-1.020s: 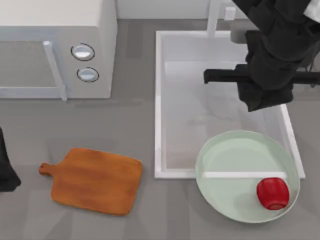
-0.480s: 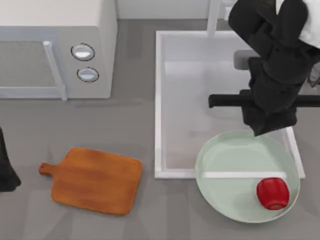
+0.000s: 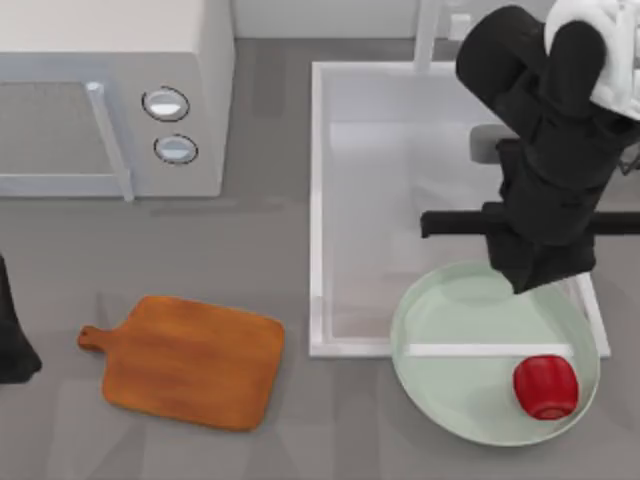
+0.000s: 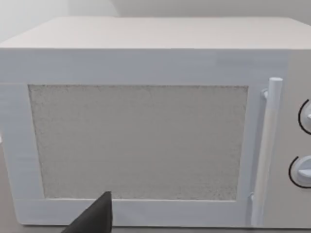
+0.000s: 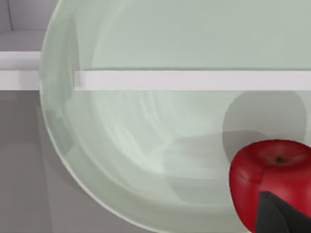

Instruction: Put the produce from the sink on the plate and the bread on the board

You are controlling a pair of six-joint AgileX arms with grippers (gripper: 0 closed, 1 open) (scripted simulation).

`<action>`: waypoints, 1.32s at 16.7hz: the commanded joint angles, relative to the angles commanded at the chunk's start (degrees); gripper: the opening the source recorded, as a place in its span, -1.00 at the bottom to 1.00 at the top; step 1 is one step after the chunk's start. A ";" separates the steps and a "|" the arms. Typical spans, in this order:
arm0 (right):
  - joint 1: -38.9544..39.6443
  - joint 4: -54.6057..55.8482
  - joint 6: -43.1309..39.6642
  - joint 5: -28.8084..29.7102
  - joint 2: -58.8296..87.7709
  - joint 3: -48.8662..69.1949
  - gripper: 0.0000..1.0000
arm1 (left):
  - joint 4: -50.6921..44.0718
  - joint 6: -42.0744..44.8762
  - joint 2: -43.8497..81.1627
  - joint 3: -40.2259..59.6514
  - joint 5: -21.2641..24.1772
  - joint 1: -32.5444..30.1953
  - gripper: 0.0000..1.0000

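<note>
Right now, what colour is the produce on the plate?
Glossy red produce, on the pale green plate; clearest in the top view.

Just beside the black right claw (image 3: 541, 272), the plate (image 3: 440, 330) is pale green and the apple (image 3: 546, 386) glossy red. The sink (image 3: 316, 200) is white-rimmed, grey inside. The far board (image 3: 190, 360) is orange-brown; the microwave (image 3: 110, 95) is white, its door speckled.

One red apple (image 3: 545, 386), one pale green plate (image 3: 450, 340), one white-rimmed sink (image 3: 380, 200), one wooden cutting board (image 3: 190, 362). One white microwave (image 3: 110, 90) bearing two round dials (image 3: 166, 104), one bar handle (image 3: 110, 140). Two dark arms: right (image 3: 545, 190) over the sink, left (image 3: 12, 340) at the table's left edge.
</note>
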 joint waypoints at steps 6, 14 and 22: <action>0.00 0.00 0.00 0.00 0.00 0.00 -0.70 | 0.00 0.00 0.00 0.00 0.00 0.00 1.00; 0.00 0.00 0.00 0.00 0.00 0.00 0.51 | 0.00 0.00 0.00 0.00 0.00 0.00 1.00; 0.00 0.00 0.00 0.00 0.00 0.00 1.00 | 0.00 0.00 0.00 0.00 0.00 0.00 1.00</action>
